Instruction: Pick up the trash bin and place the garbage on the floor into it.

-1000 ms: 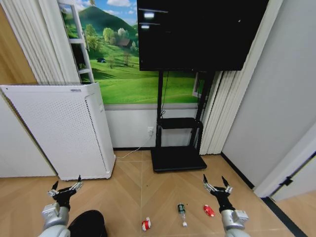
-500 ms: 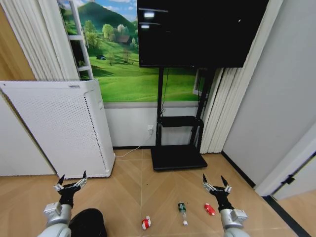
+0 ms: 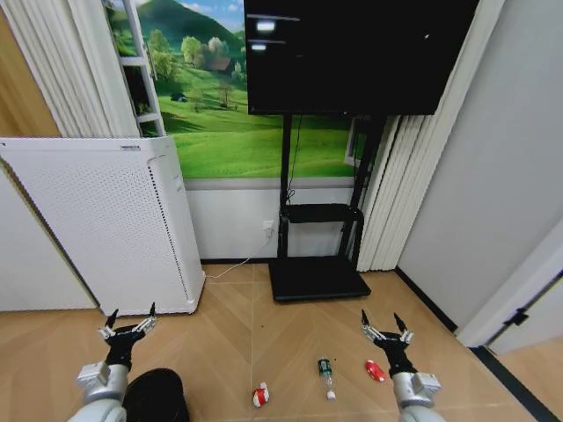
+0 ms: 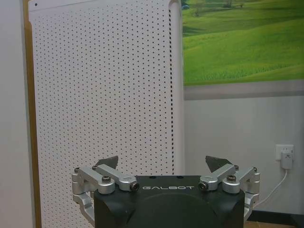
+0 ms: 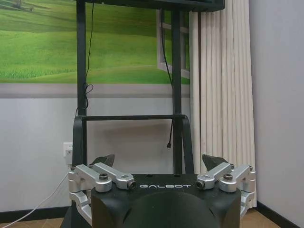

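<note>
Bin (image 3: 157, 396) sits on the floor at the lower left of our head view, just beside our left gripper (image 3: 128, 331), whose jaws are spread apart and empty. Our right gripper (image 3: 385, 333) hovers with jaws apart too, above the red wrapper (image 3: 376, 371). The bottle (image 3: 325, 374) and the red-and-white wad (image 3: 259, 397) lie between bin and wrapper. We cannot see inside the bin, so its contents are unknown. Risks as we judge them: the thick rim may slip from the jaws, tipping the bin, and the flat wrapper may resist pinching off the floor.
</note>
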Controlling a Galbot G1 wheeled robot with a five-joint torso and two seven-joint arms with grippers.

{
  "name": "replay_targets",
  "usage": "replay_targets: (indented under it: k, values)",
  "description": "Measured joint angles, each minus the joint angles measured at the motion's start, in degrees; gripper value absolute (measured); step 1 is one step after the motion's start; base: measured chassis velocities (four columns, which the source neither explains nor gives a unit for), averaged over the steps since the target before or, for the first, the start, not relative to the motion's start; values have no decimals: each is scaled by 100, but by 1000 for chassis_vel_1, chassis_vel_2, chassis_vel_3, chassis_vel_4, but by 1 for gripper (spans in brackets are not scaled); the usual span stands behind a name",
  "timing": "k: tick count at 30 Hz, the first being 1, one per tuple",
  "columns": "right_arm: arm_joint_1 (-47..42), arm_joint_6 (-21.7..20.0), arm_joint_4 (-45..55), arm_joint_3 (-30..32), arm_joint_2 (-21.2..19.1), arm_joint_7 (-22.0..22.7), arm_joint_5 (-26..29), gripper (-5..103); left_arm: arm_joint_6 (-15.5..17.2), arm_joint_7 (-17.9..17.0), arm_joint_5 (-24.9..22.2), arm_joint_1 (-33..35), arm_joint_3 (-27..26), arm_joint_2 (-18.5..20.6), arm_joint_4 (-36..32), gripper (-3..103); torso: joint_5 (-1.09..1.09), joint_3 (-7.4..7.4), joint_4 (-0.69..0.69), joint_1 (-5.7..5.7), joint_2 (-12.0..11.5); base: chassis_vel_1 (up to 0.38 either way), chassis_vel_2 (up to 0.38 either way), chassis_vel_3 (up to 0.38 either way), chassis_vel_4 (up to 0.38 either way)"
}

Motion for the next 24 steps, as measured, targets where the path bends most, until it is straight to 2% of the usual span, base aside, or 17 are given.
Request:
replay_targets:
  k: [24]
  values:
    - [-55, 55, -14, 11, 26, -1, -9, 100, -1, -17, 34, -10, 19, -18, 29, 100, 0, -396, 0, -182, -579, 0, 0, 0, 0]
